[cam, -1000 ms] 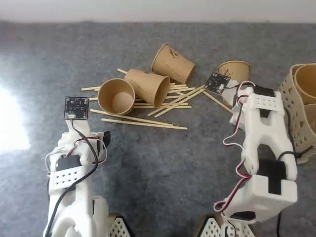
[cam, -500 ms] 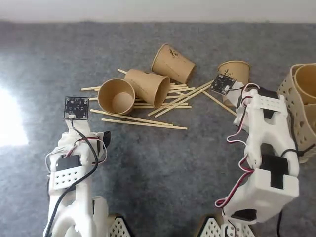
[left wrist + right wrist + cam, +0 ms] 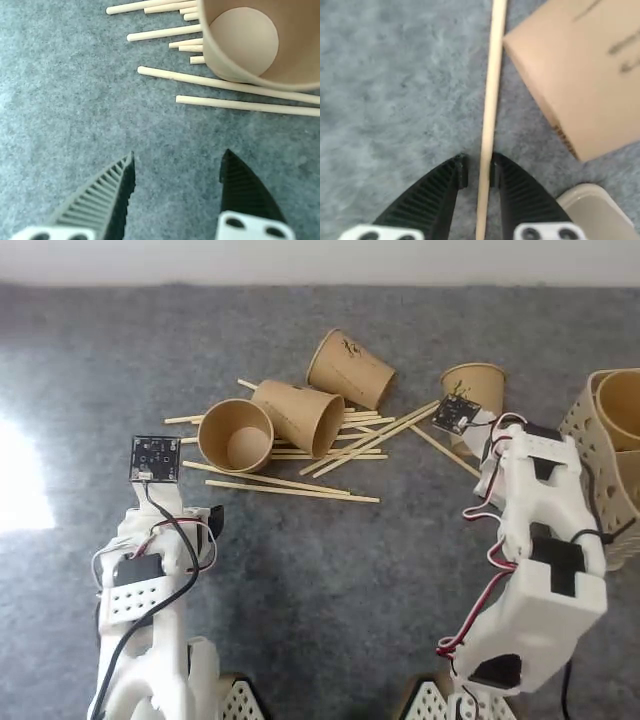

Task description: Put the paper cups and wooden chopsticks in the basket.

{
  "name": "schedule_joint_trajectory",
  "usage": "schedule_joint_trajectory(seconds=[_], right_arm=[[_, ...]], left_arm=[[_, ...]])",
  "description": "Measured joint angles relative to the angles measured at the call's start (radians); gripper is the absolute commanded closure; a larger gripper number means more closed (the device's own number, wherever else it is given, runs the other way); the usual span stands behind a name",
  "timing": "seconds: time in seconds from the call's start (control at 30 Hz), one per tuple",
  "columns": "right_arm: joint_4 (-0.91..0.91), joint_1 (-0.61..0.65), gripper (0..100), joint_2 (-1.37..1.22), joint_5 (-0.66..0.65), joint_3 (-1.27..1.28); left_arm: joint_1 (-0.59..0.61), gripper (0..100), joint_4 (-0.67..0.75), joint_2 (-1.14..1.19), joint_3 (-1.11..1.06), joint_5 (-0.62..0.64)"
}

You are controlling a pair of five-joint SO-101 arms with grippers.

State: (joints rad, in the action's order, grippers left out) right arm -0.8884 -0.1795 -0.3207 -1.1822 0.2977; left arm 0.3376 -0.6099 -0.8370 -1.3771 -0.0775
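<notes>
left gripper [image 3: 175,170]: we see it spread wide and empty over the grey carpet [image 3: 65,100], near an upright paper cup [image 3: 250,45] | right gripper [image 3: 479,170]: fingers narrowly parted astride one wooden chopstick [image 3: 490,100], beside a tipped cup [image 3: 580,75] | loose chopsticks [image 3: 300,485] on the carpet | basket [image 3: 590,430] at the right arm's outer side, holding a nested cup [image 3: 625,405]

The left arm [image 3: 150,615] and right arm [image 3: 540,525] have white plastic shells, black servo blocks [image 3: 560,578] and red, white and black cables [image 3: 475,615]. Tool fingers [image 3: 112,195] are black and ribbed.
</notes>
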Motion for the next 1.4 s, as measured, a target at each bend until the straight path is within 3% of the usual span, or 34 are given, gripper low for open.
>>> schedule_joint_trajectory(seconds=[0.13,0.33,0.73,1.13,1.4], right_arm=[[-0.002,-0.011,99.8,-0.011,0.003,-0.017],[-0.008,-0.008,99.1,-0.005,0.003,-0.025],[-0.261,0.061,99.1,0.265,0.043,-0.021],[-0.566,0.055,99.1,0.947,0.127,-0.021],[-0.612,0.005,99.1,1.33,0.328,-0.021]], left_arm=[[0.0,74,0.0,0.0,0.0,0.0],[0.0,74,0.0,0.0,0.0,0.0],[0.0,74,0.0,0.0,0.0,0.0],[0.0,74,0.0,0.0,0.0,0.0],[0.0,74,0.0,0.0,0.0,0.0]])
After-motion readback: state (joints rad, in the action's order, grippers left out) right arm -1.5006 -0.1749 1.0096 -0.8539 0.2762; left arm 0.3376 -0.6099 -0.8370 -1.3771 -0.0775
